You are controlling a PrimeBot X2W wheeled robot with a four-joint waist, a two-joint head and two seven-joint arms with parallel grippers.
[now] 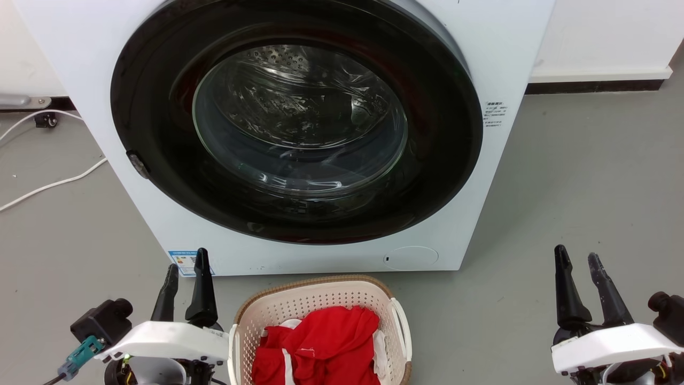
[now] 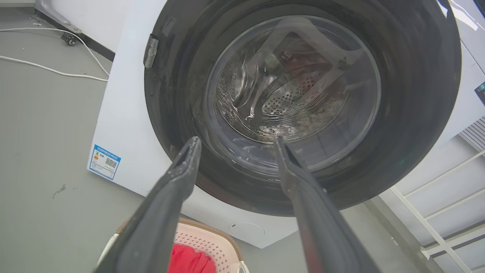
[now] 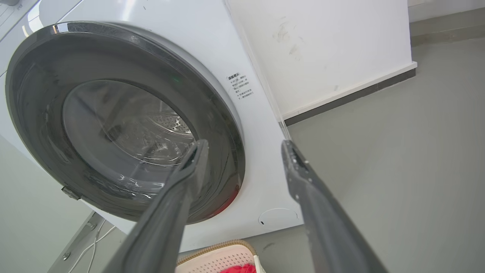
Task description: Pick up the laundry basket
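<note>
The laundry basket [image 1: 315,300] stands on the grey floor [image 1: 588,187], directly in front of the washing machine [image 1: 497,176] and near its lower front panel. In the head view it sits at the bottom centre, its near end cut off by the frame. The brown woven-look rim and cream perforated walls are plain to see, with a white loop handle [image 1: 402,321] on each side. Inside lies a red garment [image 1: 320,342] with some white cloth [image 1: 380,347] beside and under it.

The left hand [image 1: 187,259] is just beside the basket's left side, its white wrist casing close against the left handle; whether they touch cannot be determined. Its two dark fingers are parted with a clear gap and hold nothing. They point up toward the machine's front. In the left wrist view the basket's corner shows low between those fingers.

The right hand [image 1: 576,252] is well apart from the basket on its right, over bare floor. Its fingers are likewise spread and empty.

The machine's round door [image 1: 299,123] is closed, the drum visible through the glass. A blue label [image 1: 184,262] sits at the machine's lower left corner. A white cable [image 1: 48,187] runs along the floor to the left. A white wall with dark skirting [image 1: 598,85] stands behind on the right.
</note>
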